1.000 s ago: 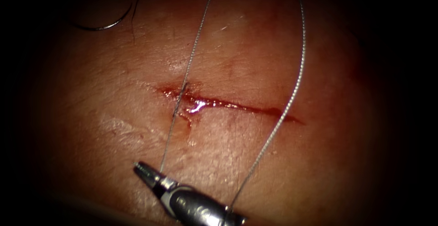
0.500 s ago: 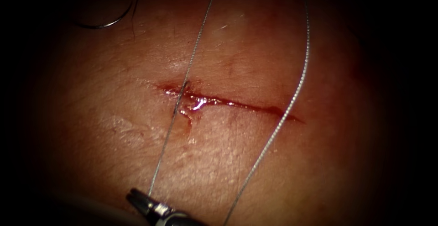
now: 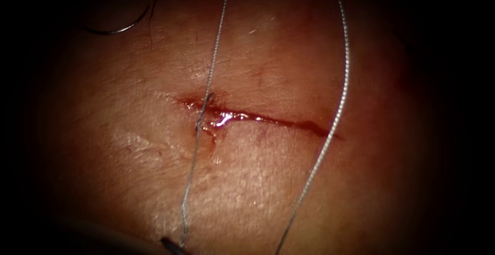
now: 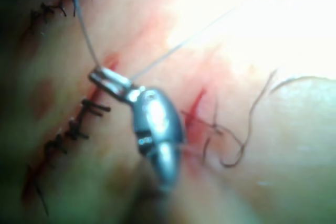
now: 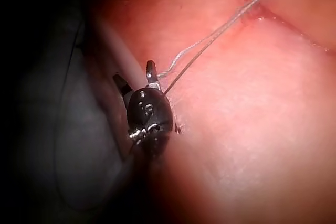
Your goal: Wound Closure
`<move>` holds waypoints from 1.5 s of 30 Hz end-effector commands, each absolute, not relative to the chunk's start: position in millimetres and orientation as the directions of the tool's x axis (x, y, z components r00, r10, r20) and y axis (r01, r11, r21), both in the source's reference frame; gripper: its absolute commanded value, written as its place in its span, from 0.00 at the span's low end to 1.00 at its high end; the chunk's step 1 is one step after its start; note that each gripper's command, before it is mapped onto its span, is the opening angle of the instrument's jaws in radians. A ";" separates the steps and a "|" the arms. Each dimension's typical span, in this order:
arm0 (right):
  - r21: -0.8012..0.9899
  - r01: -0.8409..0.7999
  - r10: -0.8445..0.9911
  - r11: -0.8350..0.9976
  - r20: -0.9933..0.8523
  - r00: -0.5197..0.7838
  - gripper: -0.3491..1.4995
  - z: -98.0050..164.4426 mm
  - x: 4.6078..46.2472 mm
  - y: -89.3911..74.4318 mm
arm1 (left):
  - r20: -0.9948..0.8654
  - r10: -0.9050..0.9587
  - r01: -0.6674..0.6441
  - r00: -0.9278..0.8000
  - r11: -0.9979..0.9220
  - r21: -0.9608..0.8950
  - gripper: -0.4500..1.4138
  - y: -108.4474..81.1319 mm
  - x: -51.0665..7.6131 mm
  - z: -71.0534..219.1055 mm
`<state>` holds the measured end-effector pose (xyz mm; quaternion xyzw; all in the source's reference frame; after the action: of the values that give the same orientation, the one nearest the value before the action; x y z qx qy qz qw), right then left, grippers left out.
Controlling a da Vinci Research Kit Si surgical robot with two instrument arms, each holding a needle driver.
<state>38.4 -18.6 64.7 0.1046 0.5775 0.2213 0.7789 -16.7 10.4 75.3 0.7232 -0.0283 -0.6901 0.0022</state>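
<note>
The left tool (image 4: pixel 104 78) is clenched on the thread (image 3: pixel 209 80), which it grips right at its tips. In the left wrist view one strand rises from the closed jaws and a second strand runs off past the tool's wrist. The right tool (image 5: pixel 136 77) is released. Its two jaws stand apart and hold nothing, and two strands of thread pass just beside one jaw on their way to the cut (image 3: pixel 268 118).

In the endoscope view the right tool's dark tip sits at the bottom edge. The thin strand climbs from it, crosses the cut near its left end and goes out at the top. A thicker, twisted strand bows past the right end of the cut, well apart from the first.

The tissue (image 3: pixel 129 147) is pale and pink, and the cut runs across it from left to right. Glossy red fluid (image 3: pixel 226 117) pools where the thin strand meets the cut. The needle (image 3: pixel 118 28) lies loose on the tissue, up and to the left of the cut and far from the right tool. Neither tool holds it, and I cannot tell whether its point is in the tissue.

The left wrist view shows rows of dark stitches (image 4: pixel 71 129) in other cuts beside the tool. The right wrist view shows the tissue's edge and a dark grey counter (image 5: pixel 68 145) beyond it.
</note>
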 end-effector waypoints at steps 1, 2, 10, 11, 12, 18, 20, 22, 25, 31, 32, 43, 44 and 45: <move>0.433 -0.208 0.475 0.877 -0.849 0.233 0.98 63.9 37.9 -20.8 | -0.998 -0.041 -0.037 0.054 -0.999 0.039 0.00 10.0 -16.9 75.3; 0.439 -0.200 0.478 0.876 -0.847 0.232 0.98 63.5 37.1 -21.3 | -0.997 -0.042 -0.036 0.057 -0.999 0.040 0.00 9.9 -16.7 74.8; 0.521 -0.104 0.529 0.847 -0.813 0.243 0.98 59.2 26.4 -25.3 | -0.996 -0.046 -0.040 0.081 -0.998 0.043 0.00 8.3 -16.4 71.6; 0.537 -0.056 0.533 0.842 -0.810 0.245 0.98 58.6 25.0 -24.9 | -0.996 -0.047 -0.047 0.082 -0.998 0.043 0.00 8.3 -16.4 71.6; 0.543 -0.037 0.535 0.839 -0.810 0.241 0.97 58.3 24.5 -24.6 | -0.995 -0.047 -0.048 0.084 -0.998 0.043 0.00 8.3 -16.4 71.7; 0.561 -0.117 0.573 0.819 -0.796 0.195 0.94 59.9 25.7 -16.0 | -0.992 -0.050 -0.071 0.113 -0.997 0.043 0.00 7.7 -16.0 71.3; 0.530 -0.128 0.545 0.838 -0.817 0.190 0.93 61.9 27.8 -11.5 | -0.990 -0.051 -0.076 0.130 -0.996 0.041 0.00 6.8 -15.8 70.8; 0.527 -0.135 0.544 0.839 -0.818 0.189 0.94 63.4 29.2 -8.9 | -0.989 -0.044 -0.072 0.141 -0.997 0.034 0.00 6.0 -15.5 70.3; 0.507 -0.128 0.523 0.853 -0.831 0.189 0.94 66.4 31.8 -4.0 | -0.987 -0.033 -0.069 0.155 -0.997 0.022 0.00 5.0 -14.9 69.3; 0.484 -0.118 0.498 0.867 -0.848 0.184 0.94 69.3 33.5 3.0 | -0.983 -0.019 -0.073 0.181 -0.997 0.006 0.00 3.6 -13.4 67.2; 0.480 -0.114 0.494 0.870 -0.850 0.184 0.94 69.4 33.6 3.4 | -0.983 -0.018 -0.075 0.183 -0.997 0.005 0.00 3.4 -13.4 67.0; 0.489 -0.025 0.482 0.872 -0.850 0.212 0.92 72.5 37.1 9.2 | -0.978 0.008 -0.046 0.209 -0.999 -0.018 0.00 -1.1 -14.6 64.1; 0.489 -0.021 0.482 0.872 -0.850 0.214 0.91 72.7 37.3 9.6 | -0.978 0.009 -0.045 0.210 -0.999 -0.018 0.00 -1.4 -14.6 63.8; 0.490 -0.016 0.481 0.872 -0.849 0.219 0.91 73.1 37.6 10.1 | -0.977 0.009 -0.042 0.213 -0.999 -0.018 0.00 -1.6 -14.6 63.6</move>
<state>36.7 10.3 72.7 0.1933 0.6013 0.1654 0.7574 -14.2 -1.4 62.8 0.7790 -0.0112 -0.6266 -0.0208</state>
